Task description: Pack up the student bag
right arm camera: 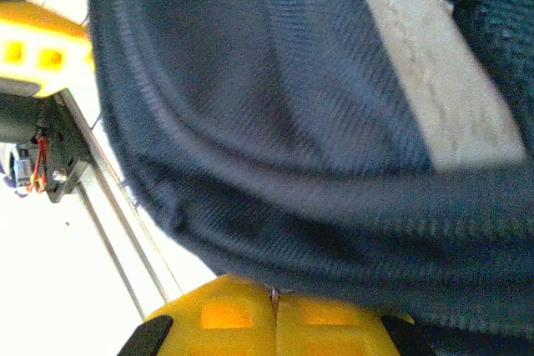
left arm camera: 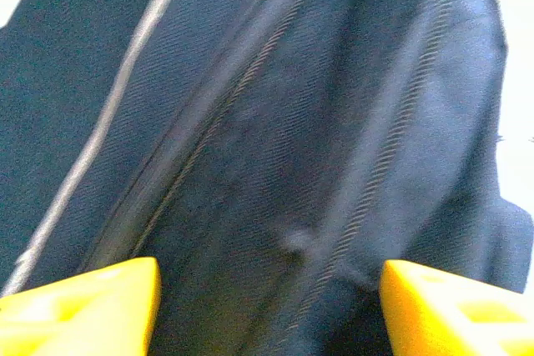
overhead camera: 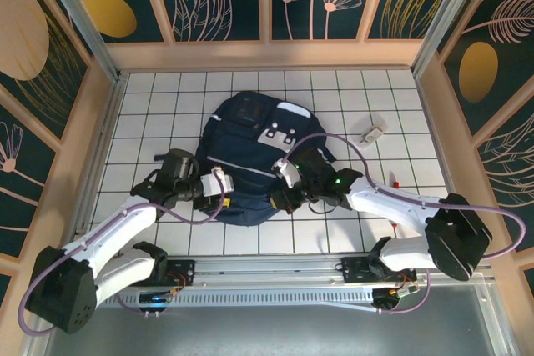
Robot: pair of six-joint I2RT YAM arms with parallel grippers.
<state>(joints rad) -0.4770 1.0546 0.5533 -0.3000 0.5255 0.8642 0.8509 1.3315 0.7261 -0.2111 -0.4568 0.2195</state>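
Note:
The student bag (overhead camera: 250, 143), a big navy backpack with pale stripes, lies flat in the middle of the tiled table. My left gripper (overhead camera: 219, 191) is at its near-left edge. In the left wrist view its yellow fingers (left arm camera: 83, 306) stand wide apart, open, over navy cloth and a zip line (left arm camera: 275, 122), with nothing between them. My right gripper (overhead camera: 284, 195) is at the bag's near-right edge. Its yellow tips (right arm camera: 274, 302) are pressed together, shut on a thin sliver at the bag's rim, and the navy fabric (right arm camera: 292, 106) hangs over them.
A small white object (overhead camera: 373, 132) lies on the tiles to the right of the bag, and a tiny red bit (overhead camera: 395, 183) sits nearer the right arm. Wooden walls (overhead camera: 92, 122) enclose the table on three sides. A metal rail (overhead camera: 267, 266) runs along the near edge.

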